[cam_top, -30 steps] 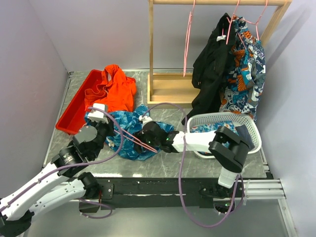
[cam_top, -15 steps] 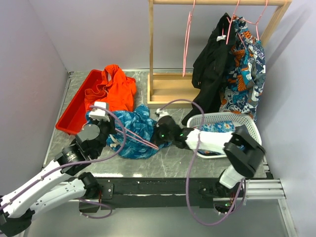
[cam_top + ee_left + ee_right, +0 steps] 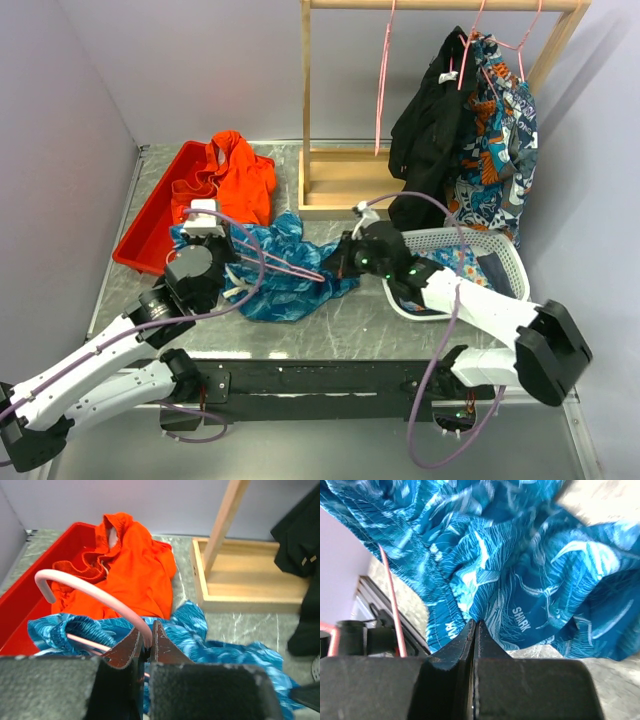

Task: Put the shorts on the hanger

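Observation:
The teal-blue shark-print shorts (image 3: 285,272) lie crumpled on the table between the two arms, also seen in the left wrist view (image 3: 220,650) and filling the right wrist view (image 3: 520,555). A pink hanger (image 3: 285,268) lies across them. My left gripper (image 3: 207,238) is shut on the hanger (image 3: 90,587) at the foot of its hook, jaws (image 3: 146,642) pinching the pink rod. My right gripper (image 3: 336,268) is shut on the right edge of the shorts, with a fold of fabric pinched at the tips (image 3: 476,623). The hanger's thin pink arm (image 3: 392,600) runs over the cloth.
A red bin (image 3: 150,215) with an orange garment (image 3: 235,180) stands at the back left. A wooden rack (image 3: 340,180) carries a bare pink hanger (image 3: 380,90), a black garment (image 3: 425,140) and a floral one (image 3: 495,150). A white basket (image 3: 505,255) sits at the right.
My right gripper has shut on the shorts and moved right and back, drawing their edge along. The left gripper with the hanger has shifted slightly back.

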Robot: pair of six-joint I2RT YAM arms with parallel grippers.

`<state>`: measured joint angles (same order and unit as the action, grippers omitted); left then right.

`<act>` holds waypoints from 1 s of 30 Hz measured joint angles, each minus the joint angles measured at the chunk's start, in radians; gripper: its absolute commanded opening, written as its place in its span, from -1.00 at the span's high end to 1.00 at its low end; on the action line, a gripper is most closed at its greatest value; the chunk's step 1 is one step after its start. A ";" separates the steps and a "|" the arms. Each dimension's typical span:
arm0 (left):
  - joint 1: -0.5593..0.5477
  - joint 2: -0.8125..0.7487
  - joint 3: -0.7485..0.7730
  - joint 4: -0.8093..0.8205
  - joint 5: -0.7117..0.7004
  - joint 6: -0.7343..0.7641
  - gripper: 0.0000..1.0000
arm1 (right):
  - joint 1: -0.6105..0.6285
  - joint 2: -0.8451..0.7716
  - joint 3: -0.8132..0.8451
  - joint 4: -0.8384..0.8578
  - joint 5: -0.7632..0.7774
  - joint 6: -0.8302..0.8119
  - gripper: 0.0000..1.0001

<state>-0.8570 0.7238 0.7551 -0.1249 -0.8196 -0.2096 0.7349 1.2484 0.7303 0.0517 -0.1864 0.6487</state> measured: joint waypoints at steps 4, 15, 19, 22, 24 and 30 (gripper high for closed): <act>0.000 0.001 -0.006 0.047 -0.042 0.009 0.98 | -0.048 -0.059 0.000 -0.029 -0.034 0.008 1.00; -0.005 0.007 -0.038 0.153 -0.088 0.034 0.98 | -0.159 -0.117 0.000 -0.077 -0.171 0.053 1.00; -0.006 0.004 -0.048 0.172 -0.093 0.040 0.98 | -0.214 -0.156 0.000 -0.091 -0.218 0.082 1.00; -0.006 0.002 -0.048 0.188 -0.098 0.043 0.98 | -0.248 -0.163 0.003 -0.101 -0.255 0.105 1.00; -0.006 0.002 -0.048 0.197 -0.111 0.046 0.98 | -0.268 -0.163 0.003 -0.112 -0.280 0.119 1.00; -0.007 0.032 -0.048 0.226 -0.175 0.053 0.98 | -0.278 -0.187 0.003 -0.154 -0.323 0.149 1.00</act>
<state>-0.8639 0.7555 0.7067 0.1009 -0.9951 -0.1566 0.4572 1.0615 0.7334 -0.1020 -0.5098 0.7975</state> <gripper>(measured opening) 0.062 0.007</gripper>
